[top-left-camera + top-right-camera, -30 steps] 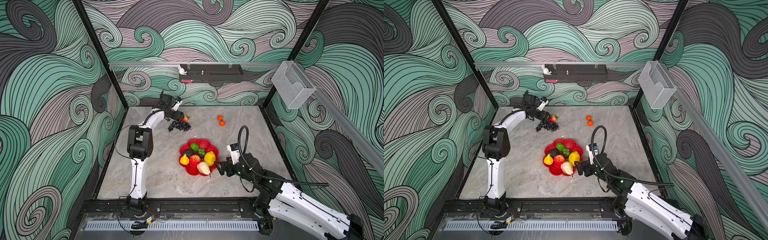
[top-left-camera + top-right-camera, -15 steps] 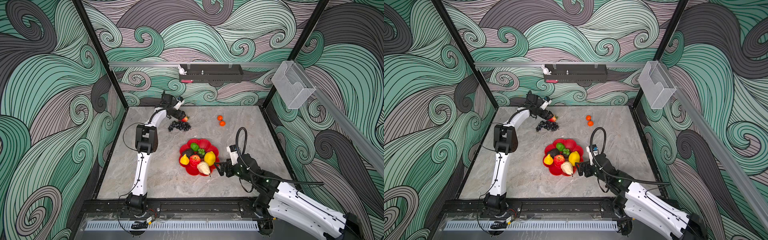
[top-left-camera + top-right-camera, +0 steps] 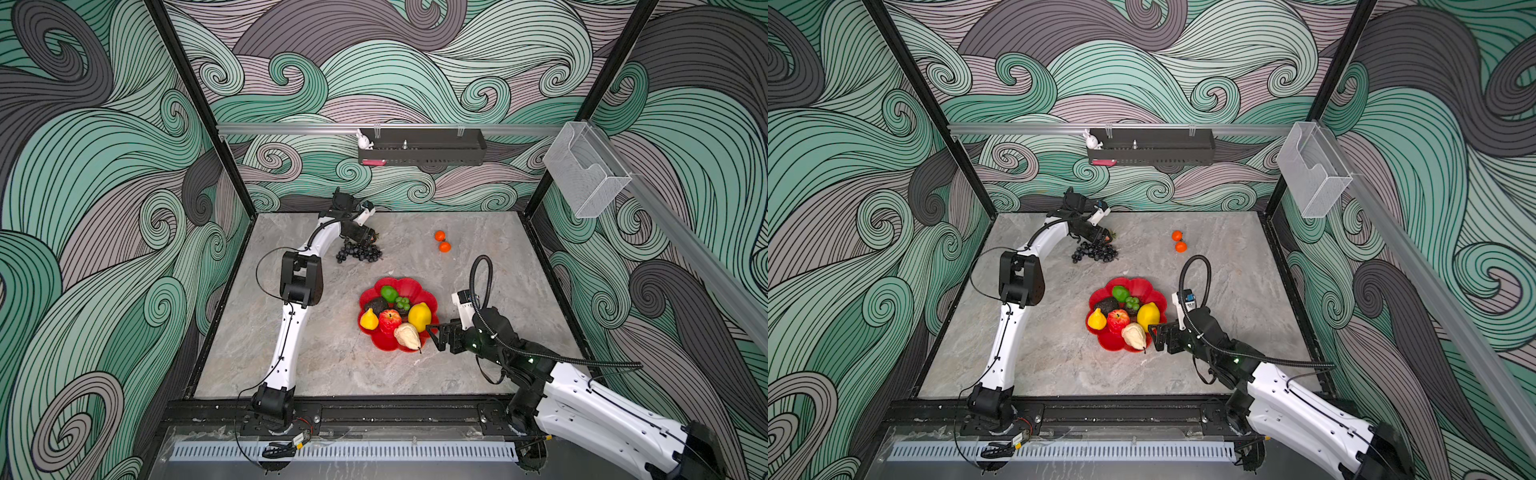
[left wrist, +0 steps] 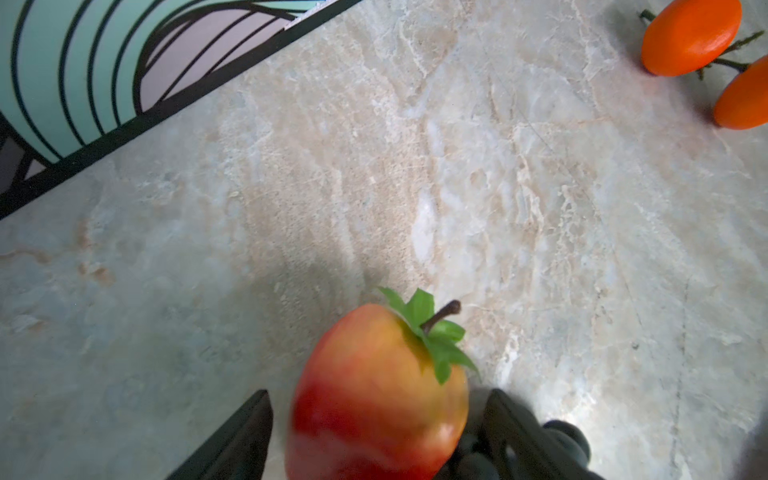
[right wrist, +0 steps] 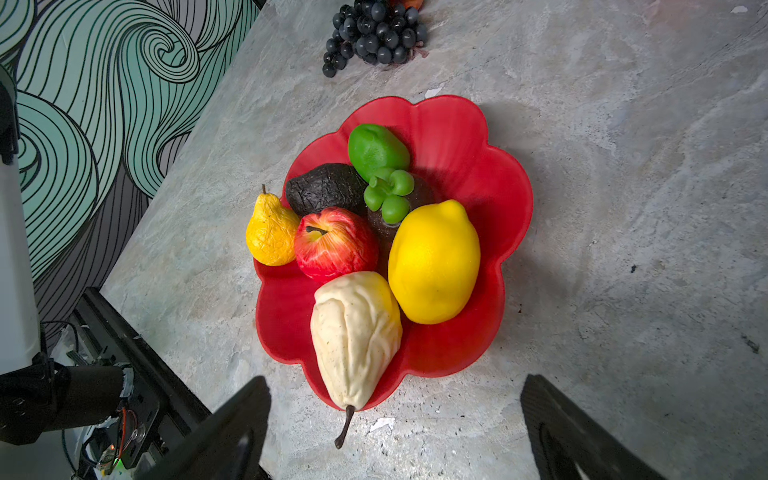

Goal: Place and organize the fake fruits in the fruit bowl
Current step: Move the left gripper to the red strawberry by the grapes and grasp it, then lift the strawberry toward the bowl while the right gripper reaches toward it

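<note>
Upper centre, the left hand [image 3: 371, 239] stands wide astride a red-yellow apple [image 4: 378, 390]; the right hand [image 3: 432, 336], spread wide, sits just right of the central fruit bowl [image 3: 422, 290].

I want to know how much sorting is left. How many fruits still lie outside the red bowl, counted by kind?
Oranges: 2
Grape bunch: 1
Apple: 1
Total: 4
</note>
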Motion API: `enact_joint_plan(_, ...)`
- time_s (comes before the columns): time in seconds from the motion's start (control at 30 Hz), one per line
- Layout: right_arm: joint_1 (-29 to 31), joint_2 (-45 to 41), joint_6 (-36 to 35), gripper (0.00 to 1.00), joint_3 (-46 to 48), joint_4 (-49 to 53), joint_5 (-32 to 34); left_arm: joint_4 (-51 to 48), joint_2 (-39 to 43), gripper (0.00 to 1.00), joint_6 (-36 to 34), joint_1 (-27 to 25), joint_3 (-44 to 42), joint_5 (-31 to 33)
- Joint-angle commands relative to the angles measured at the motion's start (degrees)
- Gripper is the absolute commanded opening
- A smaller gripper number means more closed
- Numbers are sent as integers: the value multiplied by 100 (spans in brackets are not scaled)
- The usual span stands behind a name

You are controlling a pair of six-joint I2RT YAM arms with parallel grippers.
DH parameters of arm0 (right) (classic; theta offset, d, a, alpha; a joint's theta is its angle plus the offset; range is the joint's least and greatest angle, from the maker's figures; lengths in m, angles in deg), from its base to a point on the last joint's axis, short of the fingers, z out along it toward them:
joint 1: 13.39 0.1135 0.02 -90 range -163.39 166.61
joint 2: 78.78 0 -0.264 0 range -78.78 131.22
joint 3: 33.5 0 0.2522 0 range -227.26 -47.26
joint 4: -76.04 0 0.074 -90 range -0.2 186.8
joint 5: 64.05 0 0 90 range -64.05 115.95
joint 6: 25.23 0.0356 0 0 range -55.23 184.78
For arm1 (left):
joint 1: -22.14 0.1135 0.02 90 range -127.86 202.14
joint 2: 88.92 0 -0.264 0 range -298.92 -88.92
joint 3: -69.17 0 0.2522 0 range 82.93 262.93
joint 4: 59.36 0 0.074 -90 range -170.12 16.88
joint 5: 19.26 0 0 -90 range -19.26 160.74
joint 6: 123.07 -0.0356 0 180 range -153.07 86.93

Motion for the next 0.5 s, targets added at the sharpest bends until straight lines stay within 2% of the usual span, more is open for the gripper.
enact_joint_plan(0.0,-40,-79,44,95,50,-73,-44,-216,-184,81,6,-100,253,185)
enact_joint_plan(0.2,-80,-155,15,95,69,-38,-49,-208,-211,69,59,-144,238,292)
enact_joint_plan(0.3,-98,-137,-34,95,32,-21,-66,-189,-208,69,103,-144,229,336)
enact_joint_plan(0.47,-120,-117,-24,95,25,-47,-110,-155,-215,74,125,-178,229,524)
